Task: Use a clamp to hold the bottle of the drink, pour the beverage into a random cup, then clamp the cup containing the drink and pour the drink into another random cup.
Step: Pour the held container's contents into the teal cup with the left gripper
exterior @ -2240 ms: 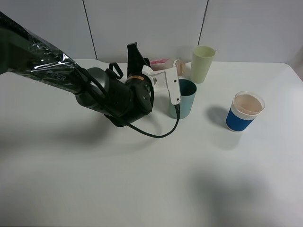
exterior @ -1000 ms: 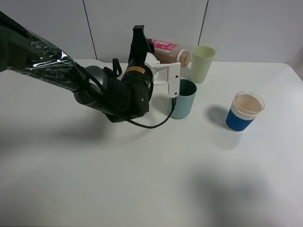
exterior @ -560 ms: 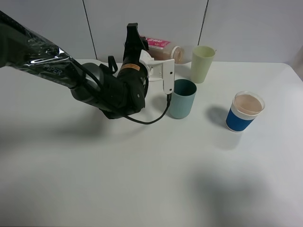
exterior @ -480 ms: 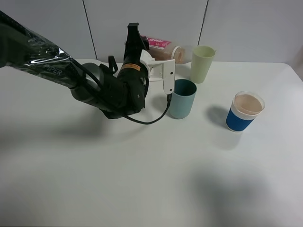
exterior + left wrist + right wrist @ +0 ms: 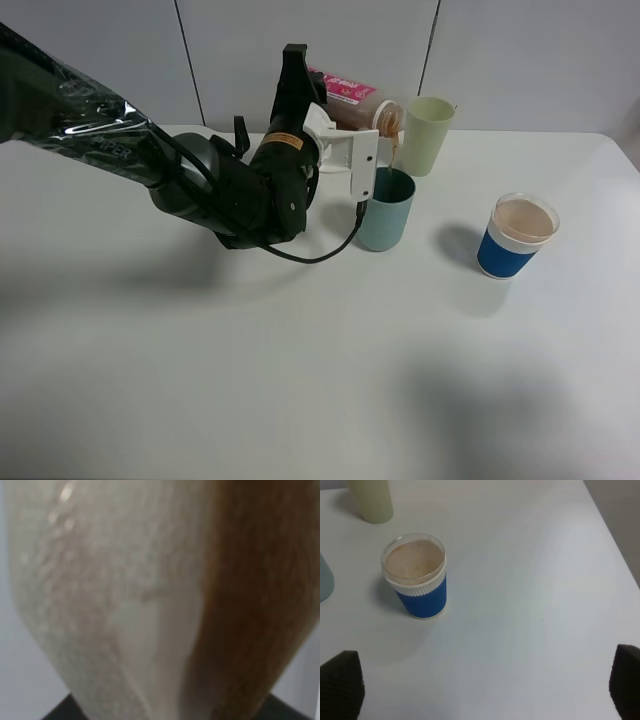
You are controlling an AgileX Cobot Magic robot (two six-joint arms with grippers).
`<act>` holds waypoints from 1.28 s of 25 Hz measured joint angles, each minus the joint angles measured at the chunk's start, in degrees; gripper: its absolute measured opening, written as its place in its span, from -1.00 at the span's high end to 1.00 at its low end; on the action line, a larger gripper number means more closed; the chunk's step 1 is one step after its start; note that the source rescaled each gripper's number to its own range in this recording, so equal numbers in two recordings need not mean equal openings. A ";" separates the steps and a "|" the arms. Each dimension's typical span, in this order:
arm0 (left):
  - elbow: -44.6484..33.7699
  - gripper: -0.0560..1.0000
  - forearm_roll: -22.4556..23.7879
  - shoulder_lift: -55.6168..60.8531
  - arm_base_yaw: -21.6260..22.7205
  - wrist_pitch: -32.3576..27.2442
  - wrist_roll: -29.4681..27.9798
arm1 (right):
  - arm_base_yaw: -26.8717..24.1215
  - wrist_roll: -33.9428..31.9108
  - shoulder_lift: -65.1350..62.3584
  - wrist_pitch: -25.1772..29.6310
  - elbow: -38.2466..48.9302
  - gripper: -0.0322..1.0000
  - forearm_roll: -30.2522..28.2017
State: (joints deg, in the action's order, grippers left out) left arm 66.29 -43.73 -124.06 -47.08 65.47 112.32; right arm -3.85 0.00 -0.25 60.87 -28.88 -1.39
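exterior high: left hand sideways

Clear, glossy plastic is seen on the bottle, w/ a shiny label. The arm is wrapped in crinkled, glossy film. The white housing looks matt plastic; the cable is smooth & black. The teal cup & pale tumbler are smooth, matt plastic. The blue-banded cup is finely ribbed on its band. The table is smooth, matt white.
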 joint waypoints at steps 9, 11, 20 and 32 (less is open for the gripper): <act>0.00 0.89 0.51 0.00 0.00 0.44 2.17 | 0.00 0.00 0.00 0.00 0.00 -0.89 0.00; 0.00 0.89 0.62 0.00 0.00 0.75 2.34 | 0.00 0.00 0.00 0.00 0.00 -0.89 0.00; 0.00 0.89 0.99 0.00 0.00 0.90 4.15 | 0.00 0.00 0.00 0.00 0.00 -0.89 0.00; 0.00 0.89 0.99 0.00 0.00 1.87 4.31 | 0.00 0.00 0.00 0.00 0.00 -0.89 0.00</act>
State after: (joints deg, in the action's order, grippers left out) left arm 66.29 -42.75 -124.06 -47.08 67.34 116.64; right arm -3.85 0.00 -0.25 60.87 -28.88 -1.39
